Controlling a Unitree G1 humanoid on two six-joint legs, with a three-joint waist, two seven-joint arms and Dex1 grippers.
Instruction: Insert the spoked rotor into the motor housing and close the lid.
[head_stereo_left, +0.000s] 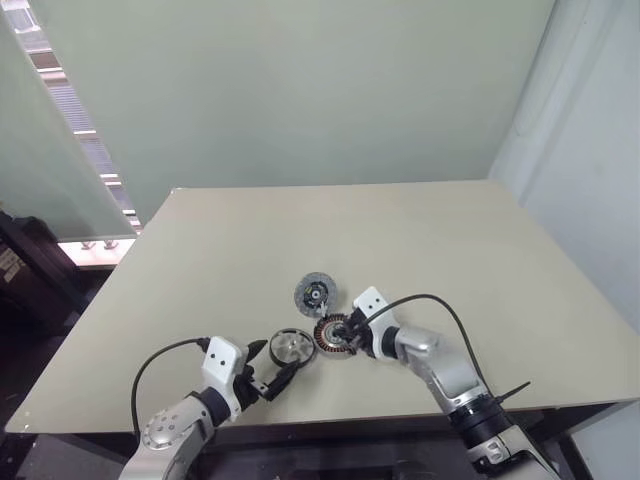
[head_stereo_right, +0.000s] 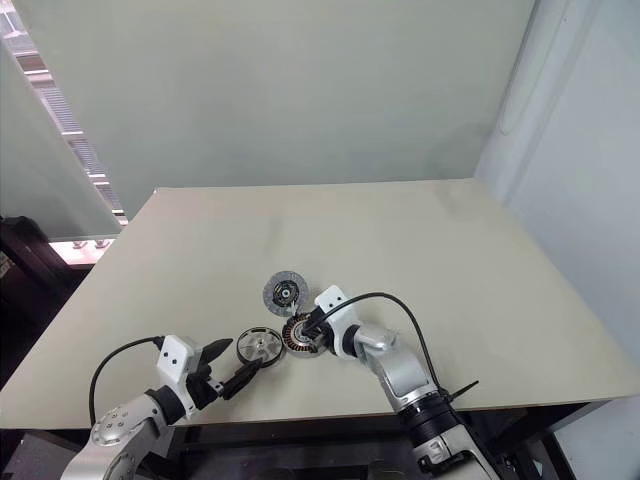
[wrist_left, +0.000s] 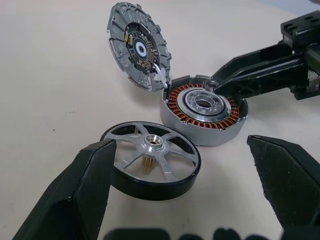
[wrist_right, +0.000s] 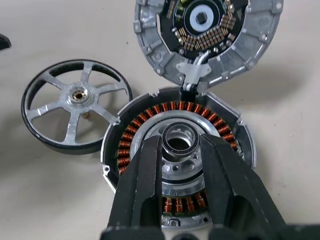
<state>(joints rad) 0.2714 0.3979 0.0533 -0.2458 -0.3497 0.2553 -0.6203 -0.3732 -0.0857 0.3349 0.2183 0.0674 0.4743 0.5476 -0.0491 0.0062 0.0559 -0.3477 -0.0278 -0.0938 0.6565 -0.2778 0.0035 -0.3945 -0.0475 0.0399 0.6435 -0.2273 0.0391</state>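
Resting on the surface (head_stereo_left: 420, 240) between the left claw's (wrist_left: 180, 185) wide-apart fingers, the spoked rotor (wrist_left: 151, 159) looks rigid; its rim suits gripping. The right claw (wrist_right: 182, 150), fingers narrowly parted, hovers over the motor housing (wrist_right: 175, 150), whose lid (wrist_right: 205, 35) stands open just beyond.

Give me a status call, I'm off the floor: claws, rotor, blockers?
Left claw open, facing spoked rotor on table. Right claw narrowed over motor housing hub, small metal ring held. Lid hinged open. No blockers.
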